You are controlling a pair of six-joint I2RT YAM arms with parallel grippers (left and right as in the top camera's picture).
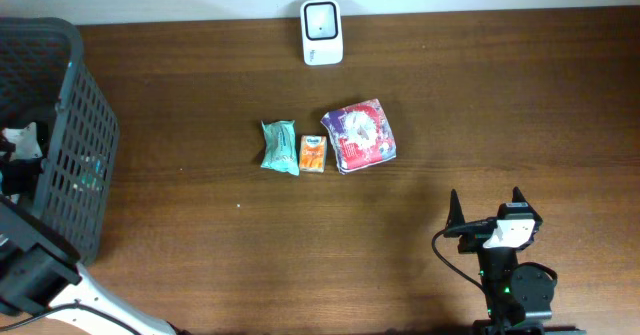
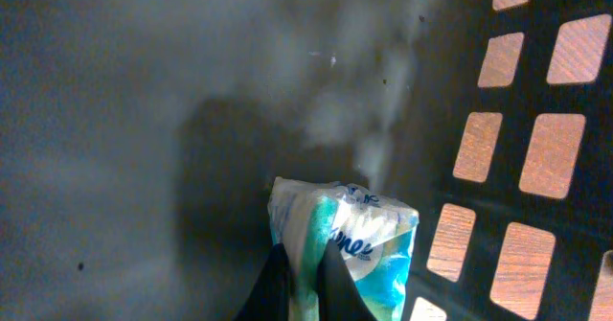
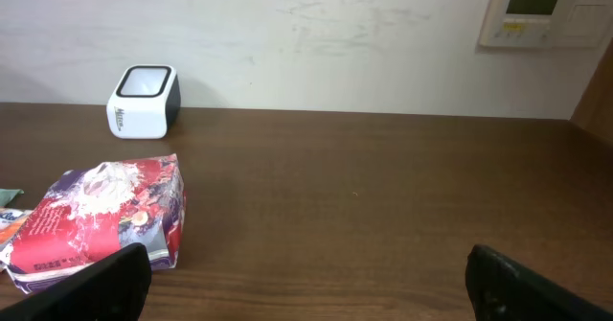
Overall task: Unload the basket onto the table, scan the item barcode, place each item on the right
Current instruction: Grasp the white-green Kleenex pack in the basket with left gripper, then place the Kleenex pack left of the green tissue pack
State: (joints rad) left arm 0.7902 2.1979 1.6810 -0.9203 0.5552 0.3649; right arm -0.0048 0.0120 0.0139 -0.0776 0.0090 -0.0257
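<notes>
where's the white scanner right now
In the overhead view the white scanner stands at the table's far edge, near the middle, just beyond the red and purple packet.

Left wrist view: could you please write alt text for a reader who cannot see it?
The left gripper pinches the edge of a white and teal tissue pack lying on the dark floor of a basket. At right, the basket's grid wall shows the wooden table through its openings.
</notes>
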